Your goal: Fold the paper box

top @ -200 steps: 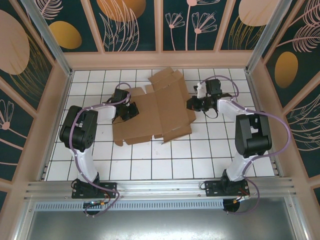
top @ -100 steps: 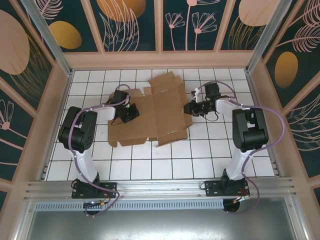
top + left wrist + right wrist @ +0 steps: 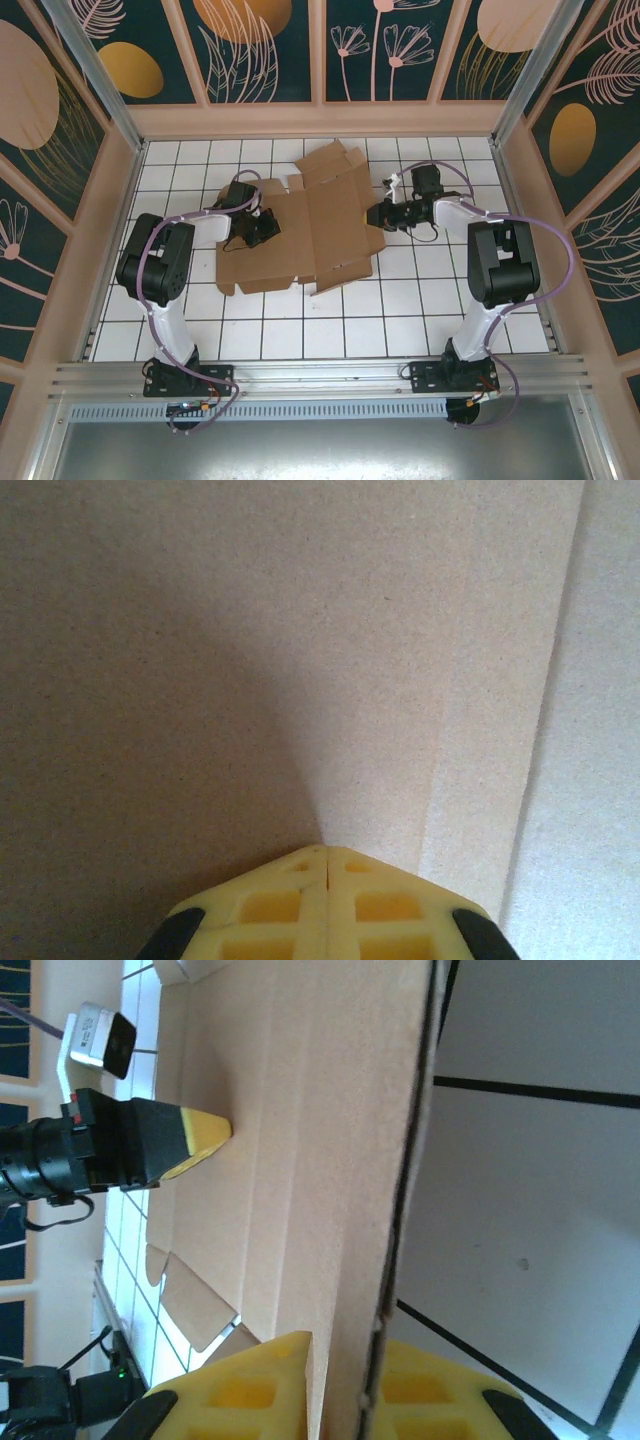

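the paper box (image 3: pixel 315 235) lies unfolded mid-frame. the left gripper (image 3: pixel 325 852) is pinched together, tip on it. the right gripper (image 3: pixel 345 1350) clamps its right edge.

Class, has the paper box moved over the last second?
Yes. The paper box has slid slightly left across the tiled table, judged against the grid lines.

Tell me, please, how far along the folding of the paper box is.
Done: little. The paper box lies as an open, creased, mostly flat sheet. In hand: the left claw, shut, rests its tip on the sheet, while the right claw grips the sheet's right edge. Remaining: raising the sides, tucking the flaps, closing.
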You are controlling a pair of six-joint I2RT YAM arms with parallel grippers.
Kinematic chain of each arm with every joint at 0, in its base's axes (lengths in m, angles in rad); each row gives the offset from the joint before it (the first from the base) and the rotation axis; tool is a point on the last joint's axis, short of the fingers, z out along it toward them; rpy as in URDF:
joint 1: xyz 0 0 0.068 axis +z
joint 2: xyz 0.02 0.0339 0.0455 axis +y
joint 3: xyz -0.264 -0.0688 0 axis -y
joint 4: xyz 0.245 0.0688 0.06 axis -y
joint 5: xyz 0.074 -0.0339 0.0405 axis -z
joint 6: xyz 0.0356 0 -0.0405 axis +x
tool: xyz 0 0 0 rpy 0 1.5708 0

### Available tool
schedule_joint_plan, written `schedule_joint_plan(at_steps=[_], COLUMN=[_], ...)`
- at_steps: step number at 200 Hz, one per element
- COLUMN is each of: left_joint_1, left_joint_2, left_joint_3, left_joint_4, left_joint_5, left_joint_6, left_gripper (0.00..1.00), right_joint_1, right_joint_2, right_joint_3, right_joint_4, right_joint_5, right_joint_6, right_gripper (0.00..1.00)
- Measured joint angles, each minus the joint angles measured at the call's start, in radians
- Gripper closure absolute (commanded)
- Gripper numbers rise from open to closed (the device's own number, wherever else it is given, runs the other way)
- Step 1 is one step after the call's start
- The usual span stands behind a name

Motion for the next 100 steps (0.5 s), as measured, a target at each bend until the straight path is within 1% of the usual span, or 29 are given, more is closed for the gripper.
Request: schedule_joint_plan(at_steps=[8, 20, 26, 50, 75, 92, 100], left_joint_1=[0.000, 0.000, 0.000, -0.001, -0.004, -0.004, -0.004], left_joint_2=[0.000, 0.000, 0.000, -0.006, -0.024, -0.034, -0.038], left_joint_3=[-0.001, -0.001, -0.001, -0.001, -0.007, -0.014, -0.014], left_joint_4=[0.002, 0.002, 0.002, 0.002, 0.006, 0.006, 0.005], left_joint_5=[0.002, 0.002, 0.002, 0.004, 0.022, 0.037, 0.038], left_joint_6=[-0.003, -0.006, -0.006, -0.010, -0.026, -0.034, -0.035], left_gripper=[1.00, 1.00, 1.00, 1.00, 1.00, 1.00, 1.00], right_joint_1=[0.000, 0.000, 0.000, 0.002, 0.028, 0.061, 0.081], right_joint_2=[0.001, 0.001, 0.001, 0.001, 0.000, 0.001, 0.001], right_joint_3=[0.000, 0.000, 0.002, 0.038, 0.139, 0.233, 0.274], right_joint_4=[-0.001, -0.005, -0.011, -0.078, -0.183, -0.257, -0.286], right_joint_5=[-0.003, 0.005, 0.018, 0.111, 0.243, 0.352, 0.401], right_joint_6=[-0.002, -0.005, -0.002, -0.024, -0.083, -0.131, -0.154], right_gripper=[0.88, 0.97, 1.00, 1.00, 1.00, 0.97, 0.94])
